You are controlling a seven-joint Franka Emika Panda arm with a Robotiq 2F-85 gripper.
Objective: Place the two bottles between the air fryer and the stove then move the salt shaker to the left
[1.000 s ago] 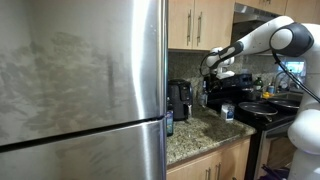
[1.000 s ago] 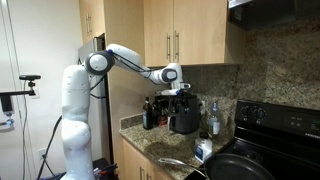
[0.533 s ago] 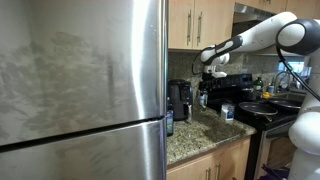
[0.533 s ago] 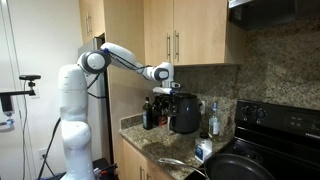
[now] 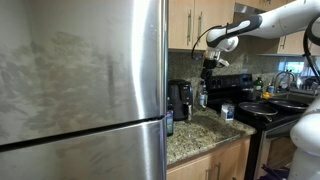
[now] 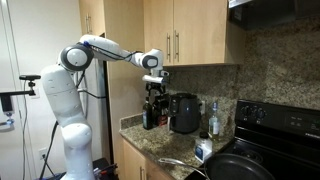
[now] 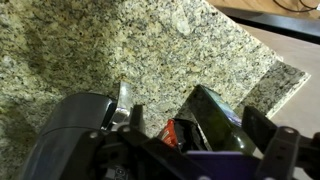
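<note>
Tool [image 6: 155,84] hangs above the two slim dark bottles [image 6: 150,113], which stand left of the tall black air fryer [image 6: 183,113] on the speckled granite counter [image 6: 150,138], probably lined up to descend; whether it grips anything I cannot tell.

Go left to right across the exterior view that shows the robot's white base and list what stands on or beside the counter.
Robot base → dark bottles, with the gripper right above them → air fryer → clear bottle → salt shaker roughly level with it but nearer the camera → stove.
</note>
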